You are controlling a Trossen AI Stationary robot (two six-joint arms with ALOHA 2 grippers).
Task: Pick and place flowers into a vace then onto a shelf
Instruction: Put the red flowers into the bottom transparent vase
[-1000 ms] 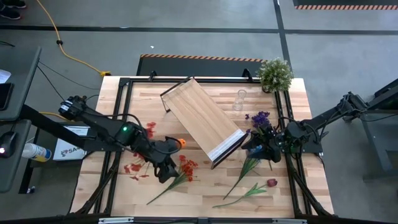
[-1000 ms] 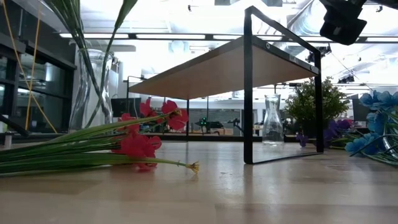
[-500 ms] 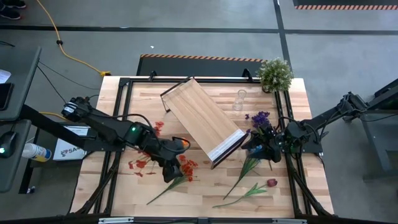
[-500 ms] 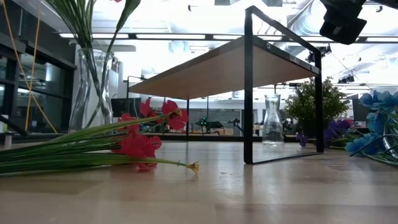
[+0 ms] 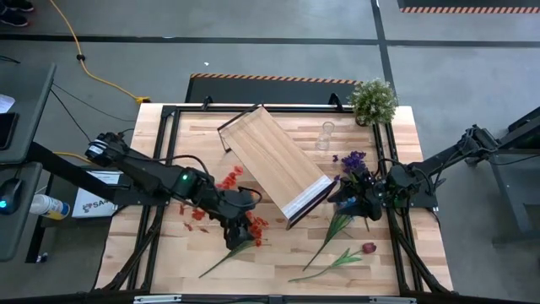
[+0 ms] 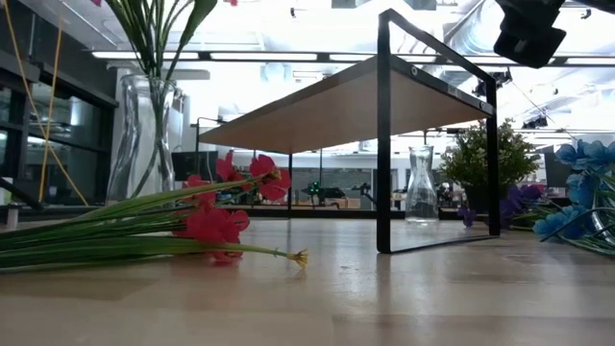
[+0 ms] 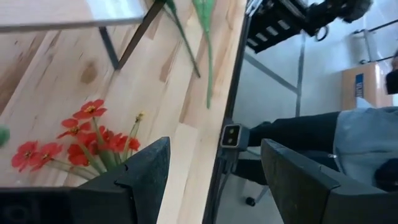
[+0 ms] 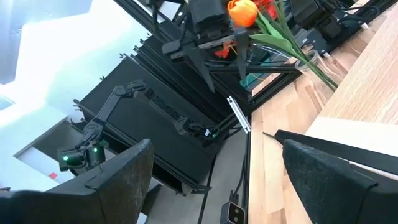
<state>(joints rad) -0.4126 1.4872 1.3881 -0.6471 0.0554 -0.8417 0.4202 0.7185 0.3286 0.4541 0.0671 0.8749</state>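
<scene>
left gripper (image 5: 239, 211) part open and empty over the table, shelf (image 5: 274, 160) just beyond it, red flowers (image 5: 251, 229) lying beside it, right gripper (image 5: 344, 199) spread wide beside the shelf's white end, purple flowers (image 5: 353, 162) near it

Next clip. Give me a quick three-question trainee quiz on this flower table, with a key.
1. True or false: the empty clear glass carafe stands on top of the light-wood shelf with black metal frame.
2. Which gripper hangs over the red flowers lying on the table? A: left. B: right.
3. What stands at the table's far right corner?

Key
1. False: it stands on the table beside the shelf.
2. A, the left gripper.
3. The bushy pale-green potted plant.
</scene>
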